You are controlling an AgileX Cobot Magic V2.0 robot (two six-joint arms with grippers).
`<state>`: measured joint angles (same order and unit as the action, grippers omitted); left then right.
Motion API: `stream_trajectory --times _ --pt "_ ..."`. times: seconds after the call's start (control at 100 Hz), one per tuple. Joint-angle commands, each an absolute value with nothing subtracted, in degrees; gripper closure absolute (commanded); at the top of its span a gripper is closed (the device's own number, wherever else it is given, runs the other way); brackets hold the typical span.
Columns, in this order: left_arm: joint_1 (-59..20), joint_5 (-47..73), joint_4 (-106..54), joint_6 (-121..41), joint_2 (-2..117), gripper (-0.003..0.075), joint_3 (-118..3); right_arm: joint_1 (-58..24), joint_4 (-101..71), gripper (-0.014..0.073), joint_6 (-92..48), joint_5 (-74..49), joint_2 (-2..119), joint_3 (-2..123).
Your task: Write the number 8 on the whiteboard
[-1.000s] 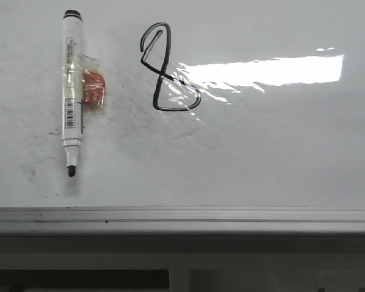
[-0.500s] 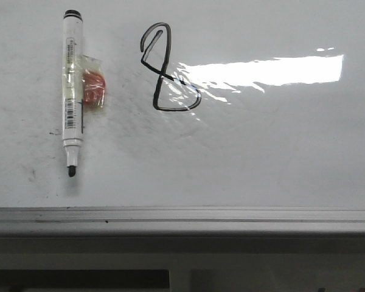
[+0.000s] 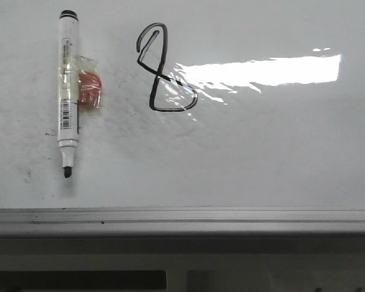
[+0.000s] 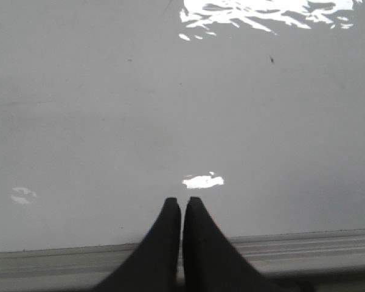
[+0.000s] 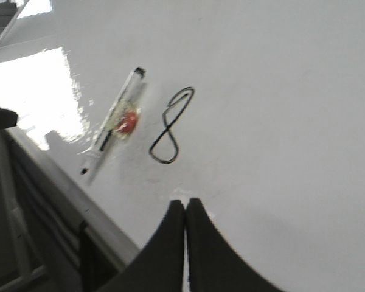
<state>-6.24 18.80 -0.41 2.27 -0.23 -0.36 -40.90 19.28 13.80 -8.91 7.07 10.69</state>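
Front view: neither arm appears. The whiteboard (image 3: 261, 158) fills the frame, its grey rail (image 3: 182, 220) running along the near edge. The 8 (image 3: 165, 68) is drawn in thin black line toward the far edge, left of centre, with a narrow pointed top loop and a wider bottom loop. A bright glare patch (image 3: 261, 71) overlaps the right side of the bottom loop and makes the line hard to follow there. A marker (image 3: 67, 91) lies flat near the far left corner, uncapped tip toward the near edge. A small red item in clear wrap (image 3: 90, 89) touches its right side (what it is cannot be told).

Left wrist view: the left gripper (image 4: 182, 202) hangs over bare whiteboard (image 4: 170, 109) just inside the rail (image 4: 304, 246). Its two black fingers are closed together, with nothing between them. Neither the 8 nor the marker shows here; only glare spots do.

Right wrist view: the right gripper (image 5: 185, 203) is closed and empty, fingertips meeting, over the whiteboard (image 5: 280, 91). This view is angled and slightly blurred. It shows the 8 (image 5: 171, 126) beyond the fingertips, with the marker (image 5: 112, 125) and the red item (image 5: 128, 121) beside it, all well apart from the gripper. The rail (image 5: 67, 194) is partly cut off by the frame edge.
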Motion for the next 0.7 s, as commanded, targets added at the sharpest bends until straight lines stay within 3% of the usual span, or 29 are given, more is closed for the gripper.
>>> stream_trajectory --times 0.0,0.19,0.35,0.69 --pt "-6.0 15.8 -1.0 2.4 -1.9 0.0741 1.9 -33.0 18.3 0.0657 13.7 2.5 7.7 9.3" --pt "-6.0 15.8 -1.0 2.4 -1.9 0.0741 1.9 -14.4 12.3 0.0657 13.7 10.1 7.7 3.4" --pt "-6.0 15.8 -1.0 2.4 -1.9 0.0741 1.9 -3.3 10.0 0.0657 13.7 16.8 7.6 -1.5" --pt "-6.0 15.8 -1.0 2.4 -1.9 0.0741 1.9 4.3 5.3 0.0657 7.3 -5.3 -1.8 -1.3"
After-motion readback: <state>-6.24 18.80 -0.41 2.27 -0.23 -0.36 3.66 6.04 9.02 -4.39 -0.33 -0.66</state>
